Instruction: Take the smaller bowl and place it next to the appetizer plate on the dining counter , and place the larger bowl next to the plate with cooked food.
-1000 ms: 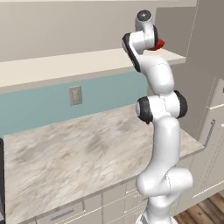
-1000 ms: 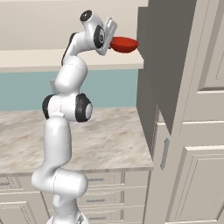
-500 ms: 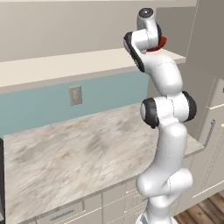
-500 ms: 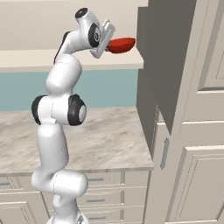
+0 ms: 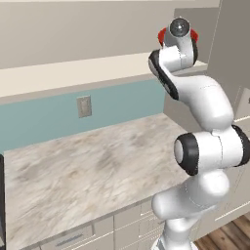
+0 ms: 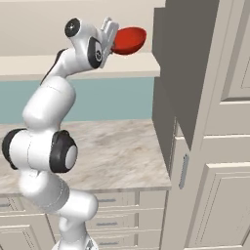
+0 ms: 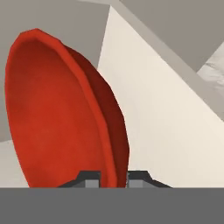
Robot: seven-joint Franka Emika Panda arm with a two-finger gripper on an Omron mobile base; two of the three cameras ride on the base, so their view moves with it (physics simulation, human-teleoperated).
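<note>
End effector (image 6: 113, 40) pinches the red bowl (image 6: 129, 40) by its near rim; the bowl extends straight ahead of the fingers, held aloft and tilted, above the pale shelf (image 6: 73, 66) beside the tall cabinet (image 6: 205, 97). Marbled desk (image 6: 117, 151) lies well below. No plates visible; transport judged still pending.

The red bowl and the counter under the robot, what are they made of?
The red bowl, pinched at its rim by the claw, looks like glazed ceramic or hard plastic: smooth, plain, slightly glossy. The picture is rendered, so either fits. The counter looks like polished marble or stone, beige-grey with cloudy veins.
</note>
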